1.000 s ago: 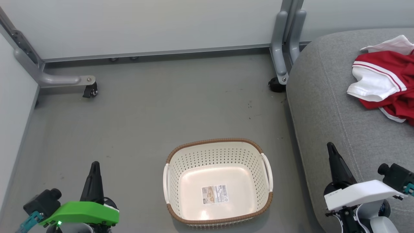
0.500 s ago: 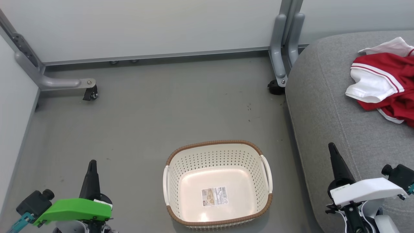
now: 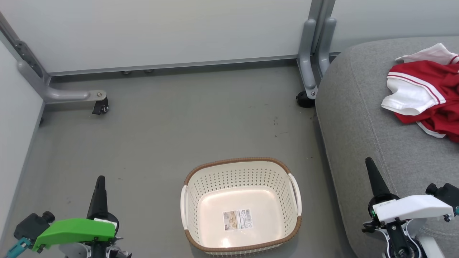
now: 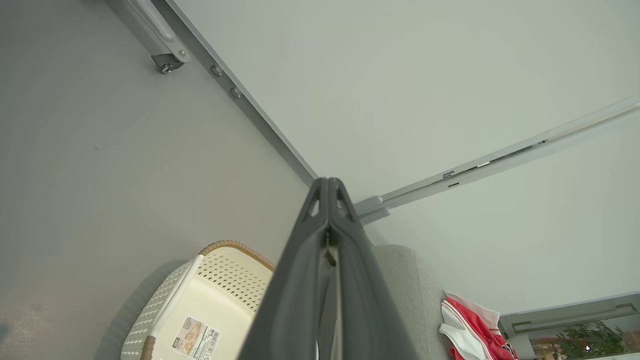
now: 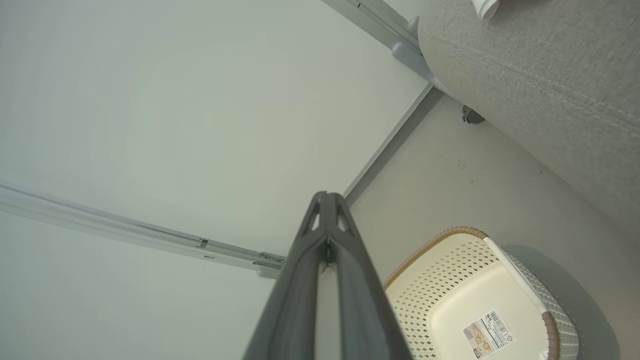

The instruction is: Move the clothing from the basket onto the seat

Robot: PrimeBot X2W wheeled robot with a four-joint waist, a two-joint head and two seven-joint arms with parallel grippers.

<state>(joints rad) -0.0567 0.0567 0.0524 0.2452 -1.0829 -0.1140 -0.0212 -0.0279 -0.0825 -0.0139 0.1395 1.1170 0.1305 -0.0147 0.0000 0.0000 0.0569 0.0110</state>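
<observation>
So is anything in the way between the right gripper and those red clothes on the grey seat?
Nothing visible. Between the right gripper and the clothing there is just the bare surface of the seat. The clothing already rests on the seat, and the basket holds just its paper label.

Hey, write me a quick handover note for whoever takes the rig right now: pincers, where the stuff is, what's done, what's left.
Pincers: the left pincer is shut and empty, well above the floor to the left of the basket. The right pincer is shut and empty, over the near edge of the seat.
Things: the basket stands on the floor with only its paper label inside. The red and white clothing lies in a heap on the seat, cut off by the picture's edge, so I cannot count the pieces.
Done: basket emptied, clothing on the seat.
Left: seemingly nothing to move.
</observation>
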